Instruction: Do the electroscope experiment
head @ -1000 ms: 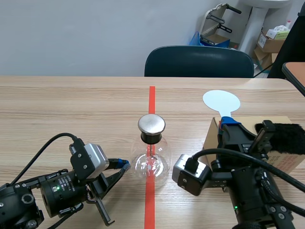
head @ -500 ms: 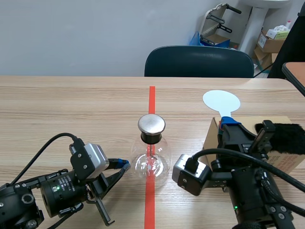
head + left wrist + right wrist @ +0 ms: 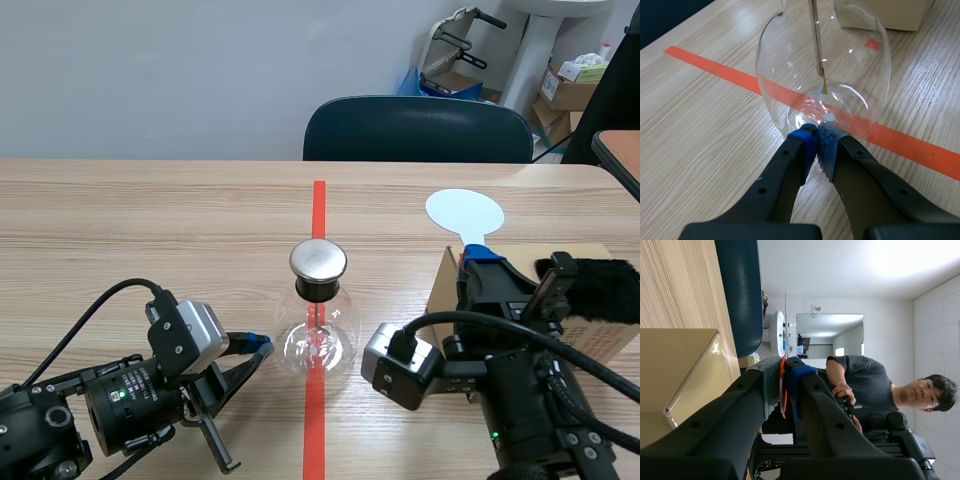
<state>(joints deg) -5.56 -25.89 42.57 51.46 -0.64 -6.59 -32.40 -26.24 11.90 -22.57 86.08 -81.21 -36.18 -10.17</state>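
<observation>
I have the glass electroscope flask point(image 3: 318, 340) upright at the centre of the scene view, on the red tape line point(image 3: 318, 200), its metal cap point(image 3: 318, 260) on top. My left gripper point(image 3: 816, 139) lies at the lower left, blue pads pressed together on nothing, tips at the flask's base (touching or just off, I cannot tell). At the lower right, beside the cardboard box point(image 3: 443, 295), my right gripper point(image 3: 785, 374) is clamped on the thin orange stem of a pale round paddle point(image 3: 465, 212)
</observation>
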